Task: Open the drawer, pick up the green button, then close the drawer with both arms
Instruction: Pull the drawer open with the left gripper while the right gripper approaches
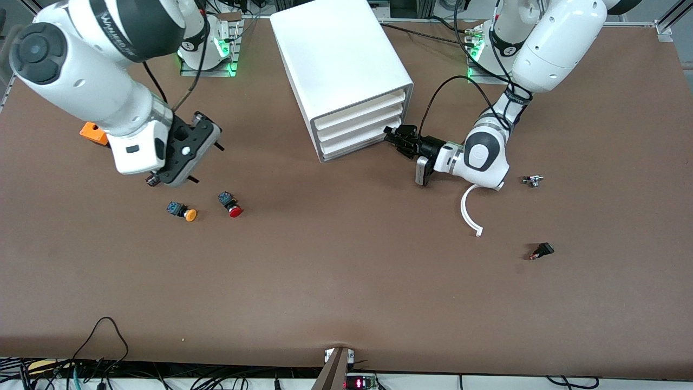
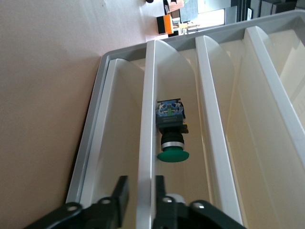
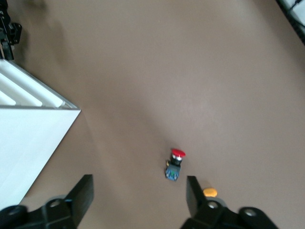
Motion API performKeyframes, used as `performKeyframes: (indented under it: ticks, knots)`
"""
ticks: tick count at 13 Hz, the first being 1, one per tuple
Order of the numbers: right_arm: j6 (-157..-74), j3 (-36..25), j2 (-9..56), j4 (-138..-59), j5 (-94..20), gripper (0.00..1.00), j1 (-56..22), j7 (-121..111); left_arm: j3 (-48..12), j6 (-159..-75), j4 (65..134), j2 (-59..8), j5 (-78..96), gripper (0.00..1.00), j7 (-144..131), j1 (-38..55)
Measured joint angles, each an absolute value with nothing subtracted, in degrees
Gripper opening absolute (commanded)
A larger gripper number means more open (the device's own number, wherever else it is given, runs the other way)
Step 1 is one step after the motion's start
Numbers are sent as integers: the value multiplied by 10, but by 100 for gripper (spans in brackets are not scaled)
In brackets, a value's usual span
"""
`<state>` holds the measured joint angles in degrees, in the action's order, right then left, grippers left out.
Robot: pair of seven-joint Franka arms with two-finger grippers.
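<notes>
Brown bench point(image 1: 346, 281). Left gripper point(image 2: 141, 193) jaws narrow, closing around drawer point(image 2: 147, 119) front lip; button point(image 2: 172, 131) lies lengthwise inside, green cap toward gripper. Right gripper point(image 3: 138, 191) jaws wide, over red and orange buttons.

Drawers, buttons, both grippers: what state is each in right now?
Lowest drawer: pushed in.
Two upper drawers: pushed in.
Green button: lying on its side in a drawer.
Red button: on its side on the table.
Orange button: on its side on the table.
Left gripper: fingers closing around a drawer's front edge.
Right gripper: open, above the table, holding nothing.
</notes>
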<state>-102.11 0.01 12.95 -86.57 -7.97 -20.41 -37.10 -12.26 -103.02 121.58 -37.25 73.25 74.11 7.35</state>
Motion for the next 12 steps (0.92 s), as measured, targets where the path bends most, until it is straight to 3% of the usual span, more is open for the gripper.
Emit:
performKeyframes:
  ticks: [3, 12]
  knots:
    - [-1036, 0, 140, -865, -80, 97, -211, -372, -123, -1027, 1216, -374, 734, 0, 752, 72]
    - [-1074, 0, 187, -863, -79, 99, -235, -454, -119, -1030, 1205, -374, 734, 0, 752, 66]
